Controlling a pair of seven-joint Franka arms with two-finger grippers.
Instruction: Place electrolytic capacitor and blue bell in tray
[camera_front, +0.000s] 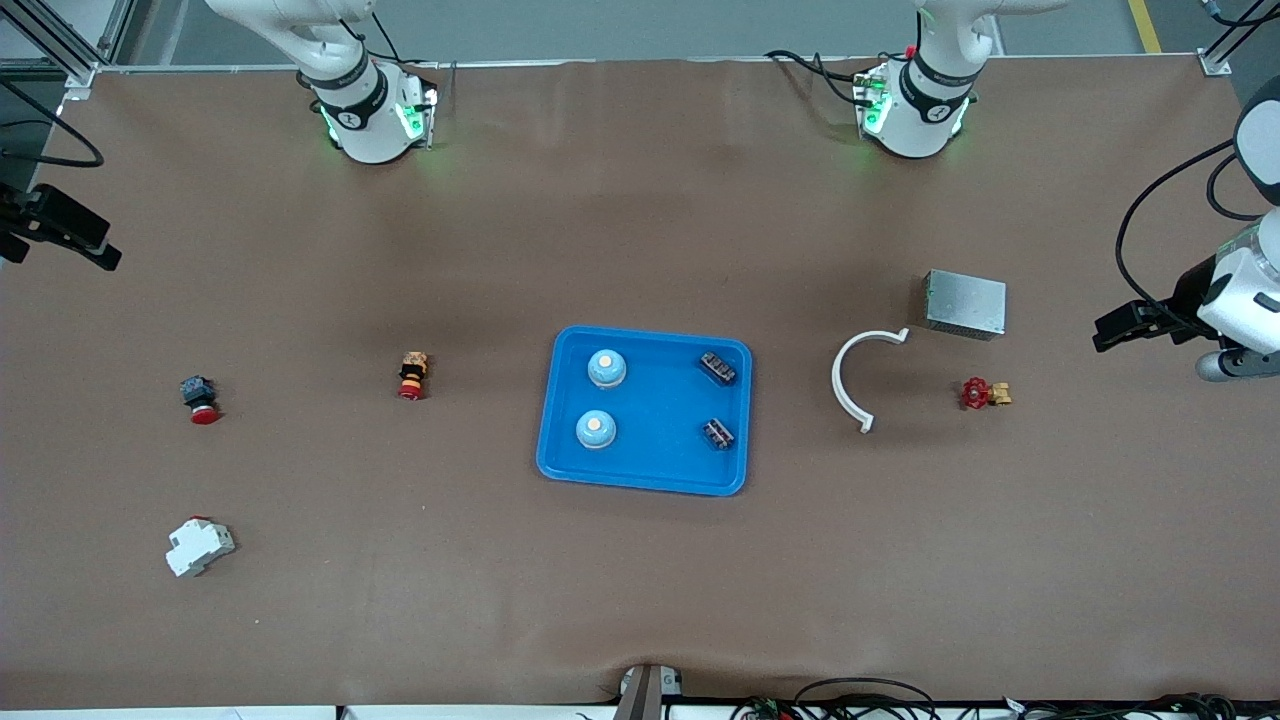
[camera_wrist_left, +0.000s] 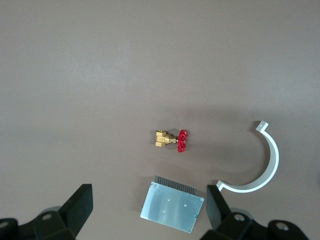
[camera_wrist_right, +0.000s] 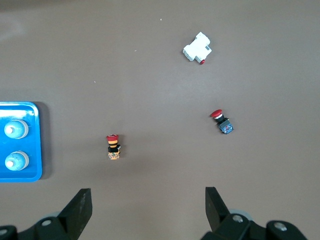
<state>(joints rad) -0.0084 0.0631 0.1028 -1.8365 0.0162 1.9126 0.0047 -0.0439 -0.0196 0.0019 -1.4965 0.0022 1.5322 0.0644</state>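
The bright blue tray lies at the middle of the table. In it stand two blue bells on the side toward the right arm's end. Two small dark ribbed parts, the electrolytic capacitors, lie on its side toward the left arm's end. My left gripper hangs open and empty, high over the left arm's end of the table. My right gripper hangs open and empty, high over the right arm's end. The right wrist view shows the tray's edge with both bells.
Toward the left arm's end lie a grey metal box, a white curved clamp and a red-handled brass valve. Toward the right arm's end lie two red push buttons and a white breaker.
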